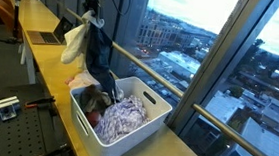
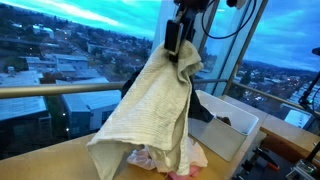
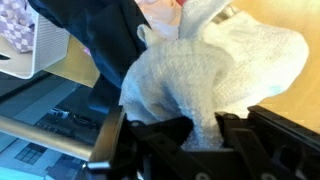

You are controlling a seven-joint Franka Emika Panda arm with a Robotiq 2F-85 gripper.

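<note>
Where the long wooden surface [image 1: 50, 73] runs beside the window glass, a white plastic laundry basket with slotted handles [image 1: 148, 117] stands on it. The basket holds a crumpled purple-and-white patterned cloth [image 1: 124, 117] towards its 5 o'clock side and a dark reddish garment [image 1: 92, 102] towards 9 o'clock. A cream terry towel [image 1: 75, 43] hangs in the air at about 11 o'clock from the basket, with a dark blue garment [image 1: 99, 53] dangling just beside it at 3 o'clock. An open grey laptop [image 1: 51, 33] sits further along the surface at 10 o'clock.

In an exterior view the towel [image 2: 150, 110] fills the foreground and hides part of the basket [image 2: 232, 135], which shows at 4 o'clock. That view also shows a pink garment [image 2: 150, 160] under the towel's lower edge, lying outside the basket. The wrist view alone shows the grip up close: the black fingers [image 3: 245, 135] are pressed together on a bunched fold of the towel [image 3: 215, 60]. The dark garment [image 3: 95, 40] sits at 10 o'clock from that fold, with a corner of the basket [image 3: 25, 55] beyond it
</note>
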